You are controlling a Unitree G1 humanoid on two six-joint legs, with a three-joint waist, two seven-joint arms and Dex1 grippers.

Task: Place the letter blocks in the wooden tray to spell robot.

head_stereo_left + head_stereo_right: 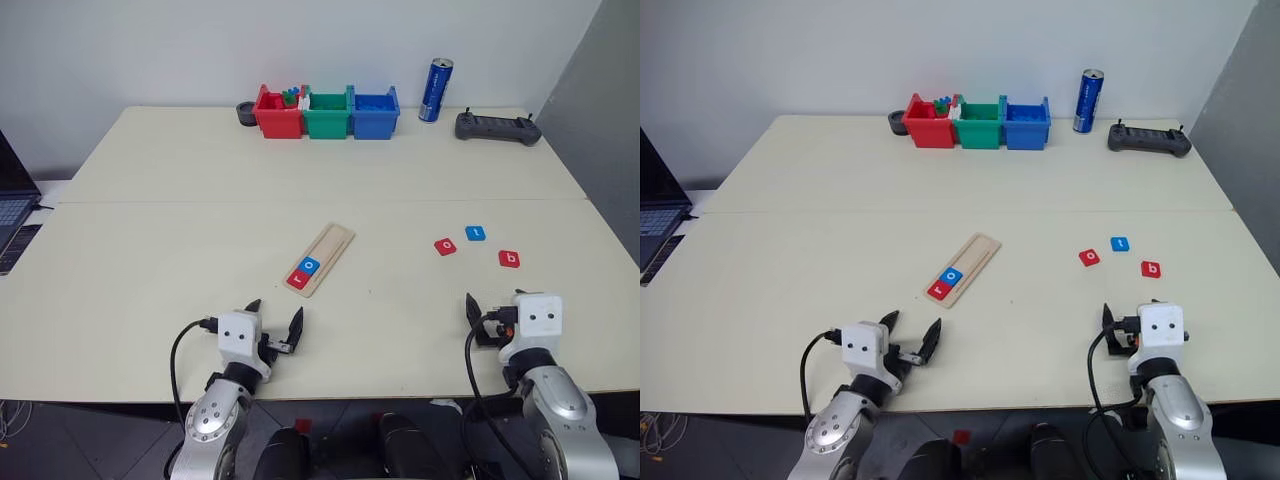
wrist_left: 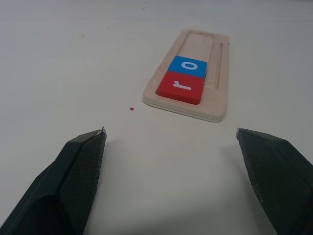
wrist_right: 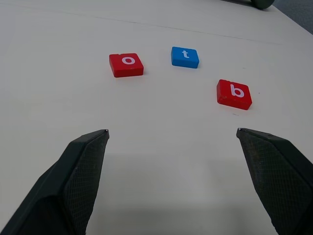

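The wooden tray (image 1: 322, 258) lies slanted at the table's middle, holding a red "r" block (image 2: 181, 88) at its near end and a blue "o" block (image 2: 189, 66) right behind it. Three loose letter blocks lie to the right: a red "o" (image 3: 126, 64), a blue "t" (image 3: 185, 56) and a red "b" (image 3: 234, 93). My left gripper (image 1: 274, 320) hovers open near the front edge, just short of the tray. My right gripper (image 3: 171, 134) is open too, short of the three loose blocks, with nothing between its fingers.
Red (image 1: 277, 113), green (image 1: 326, 113) and blue (image 1: 374, 113) plastic bins stand in a row at the table's back, a blue can (image 1: 435, 90) and a black controller (image 1: 497, 127) to their right. A laptop (image 1: 12, 205) sits off the left edge.
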